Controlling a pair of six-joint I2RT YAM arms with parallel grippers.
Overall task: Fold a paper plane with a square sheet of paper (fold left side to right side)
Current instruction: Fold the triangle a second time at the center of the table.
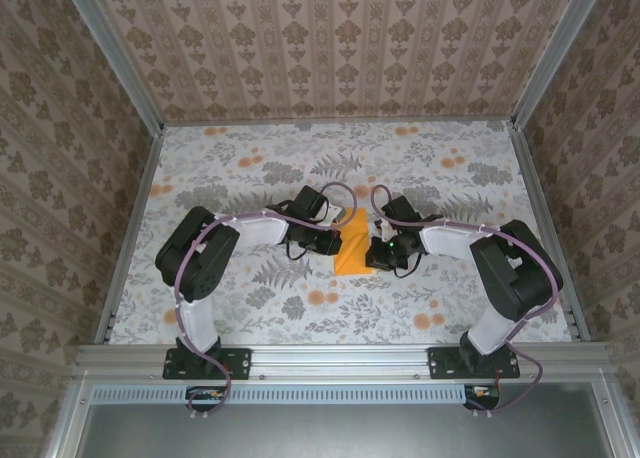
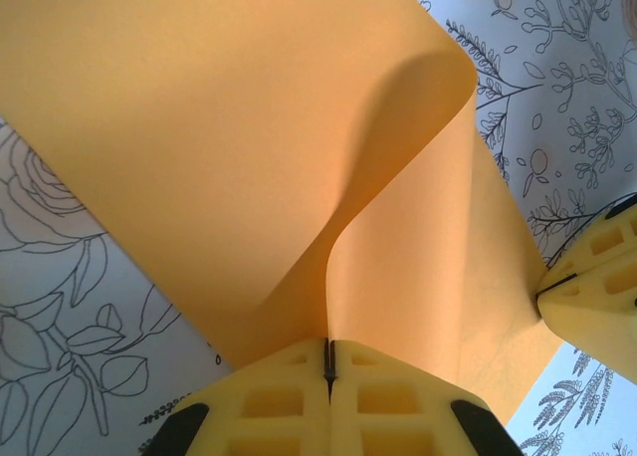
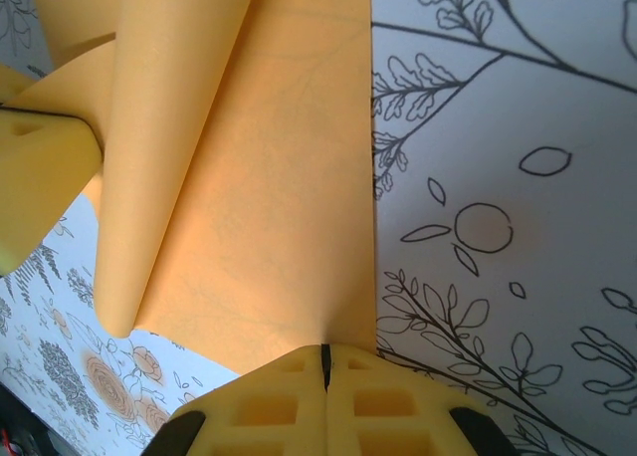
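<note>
The square sheet of paper (image 1: 350, 242) is plain bright orange and lies on the table in the middle, between both grippers. In the left wrist view the sheet (image 2: 229, 147) curls over in a loose bend, and one edge runs down into my left gripper (image 2: 329, 361), which is shut on it. In the right wrist view the sheet (image 3: 269, 187) lies partly curled over, with a rounded bend at the left. My right gripper (image 3: 323, 356) is shut on its lower edge. The two grippers (image 1: 326, 240) (image 1: 380, 255) stand close together, one on each side of the paper. No pointed dart shape is visible.
The table (image 1: 240, 178) is covered in a cloth printed with grey leaves and small orange blossoms. Patterned walls and metal rails (image 1: 130, 228) enclose it on three sides. The right gripper's yellow fingers (image 2: 597, 272) show in the left wrist view, the left gripper's fingers (image 3: 40, 177) in the right.
</note>
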